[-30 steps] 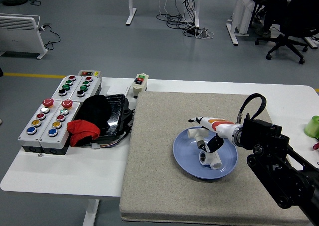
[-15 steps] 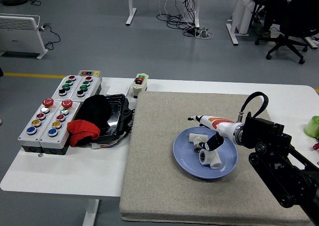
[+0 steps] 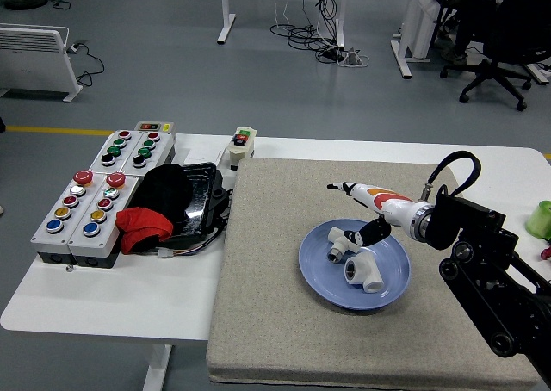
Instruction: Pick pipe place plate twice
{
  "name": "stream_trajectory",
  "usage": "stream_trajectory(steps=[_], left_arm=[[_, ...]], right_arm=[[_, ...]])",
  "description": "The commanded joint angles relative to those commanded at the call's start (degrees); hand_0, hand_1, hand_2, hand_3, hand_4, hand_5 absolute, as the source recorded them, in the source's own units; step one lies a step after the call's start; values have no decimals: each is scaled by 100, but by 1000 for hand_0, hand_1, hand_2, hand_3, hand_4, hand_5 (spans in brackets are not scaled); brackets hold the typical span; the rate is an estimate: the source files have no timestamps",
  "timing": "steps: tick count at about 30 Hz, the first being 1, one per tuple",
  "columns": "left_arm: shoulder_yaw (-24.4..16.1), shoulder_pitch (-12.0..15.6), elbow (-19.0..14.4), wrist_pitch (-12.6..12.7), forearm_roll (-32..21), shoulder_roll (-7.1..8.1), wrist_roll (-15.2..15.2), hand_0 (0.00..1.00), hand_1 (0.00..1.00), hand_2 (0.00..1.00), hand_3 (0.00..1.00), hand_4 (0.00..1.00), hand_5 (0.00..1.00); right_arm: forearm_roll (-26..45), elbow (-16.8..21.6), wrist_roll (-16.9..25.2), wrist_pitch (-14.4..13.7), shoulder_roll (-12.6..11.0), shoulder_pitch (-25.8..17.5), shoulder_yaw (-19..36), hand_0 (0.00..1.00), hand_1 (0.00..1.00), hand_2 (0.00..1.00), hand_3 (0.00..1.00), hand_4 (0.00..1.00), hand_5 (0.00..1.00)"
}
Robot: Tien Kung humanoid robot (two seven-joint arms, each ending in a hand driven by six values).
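Observation:
Two white pipe fittings lie on the blue plate (image 3: 392, 288) on the grey mat: one (image 3: 337, 239) at the plate's upper left, the other (image 3: 366, 270) near its middle. My right hand (image 3: 360, 210) hovers just above the plate's far side, its white and orange fingers (image 3: 357, 190) stretched out to the left and a dark thumb hanging down over the fittings. It is open and holds nothing. The right arm comes in from the lower right. No left arm shows.
A grey mat (image 3: 275, 322) covers the table's right half. Left of it sit a black tray (image 3: 202, 203) with black and red cloth, two button boxes (image 3: 82, 212) and a small switch box (image 3: 242, 145). A green object (image 3: 540, 219) stands at the right edge.
My right hand has lifted up and back to the right, away from the fittings; both fittings stay on the plate.

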Motion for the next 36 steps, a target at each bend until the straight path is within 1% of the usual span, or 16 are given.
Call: stream_trajectory(steps=[3,8,9,10,13,14,15,16,22,24,27,28,30,33,34,36], left_arm=[[1,0,1,-2,6,1,1,627,593,613,617,305,998],[27,0,2,-7,-28,2,-14,627,593,613,617,305,998],[27,3,3,-8,-34,2,-17,627,593,613,617,305,998],[28,5,5,-7,-37,0,-18,627,593,613,617,306,998],[28,0,6,-5,-25,-3,-17,627,593,613,617,306,998],[15,-3,8,-4,0,-4,-9,627,593,613,617,306,998],[6,-6,9,-2,17,-4,-4,627,593,612,617,306,998],[9,-6,9,-4,18,0,-5,627,593,612,617,306,998],[-19,5,14,-1,56,0,6,627,593,613,617,306,998],[-46,14,16,4,98,-3,20,627,593,613,617,306,998],[-77,24,20,6,151,-5,33,627,593,613,617,306,998],[-81,27,21,7,156,-4,33,627,594,612,617,306,998],[-103,36,22,9,191,-4,44,627,594,612,617,306,998],[-122,45,23,14,223,-3,53,627,594,612,617,306,998],[-129,48,22,16,237,-3,57,627,594,612,617,306,998],[-138,50,20,18,253,-2,62,627,594,612,617,306,998]], right_arm=[[549,179,12,-237,-50,-179,273,966,923,998,993,690,173],[1550,453,-102,-412,-100,-545,774,966,923,998,993,690,173],[1757,504,-171,-471,-57,-643,905,966,923,998,993,690,173],[2001,558,-243,-543,2,-765,1092,928,868,942,894,649,281],[2746,720,-372,-856,163,-1094,1563,928,868,942,894,649,281],[2969,781,-375,-950,156,-1180,1636,928,868,942,894,649,281],[3230,822,-375,-1030,149,-1241,1679,906,845,905,860,579,415],[3453,902,-371,-1108,101,-1345,1752,906,845,905,860,579,415],[4905,1182,-501,-1211,-90,-1768,2133,904,839,899,844,576,434],[5345,1241,-483,-1277,-108,-1898,2283,904,839,899,844,576,434],[5834,1292,-363,-1472,-113,-2086,2460,904,839,899,844,576,434],[5998,1299,-326,-1533,-112,-2129,2498,878,828,834,791,554,512],[6263,1316,-242,-1662,-111,-2236,2576,878,828,834,791,554,512],[6467,1346,-134,-1784,-127,-2390,2651,878,828,834,791,554,512],[6533,1354,-99,-1837,-130,-2444,2673,882,823,821,781,543,551],[6604,1358,-69,-1892,-129,-2495,2698,882,823,821,781,543,551]])
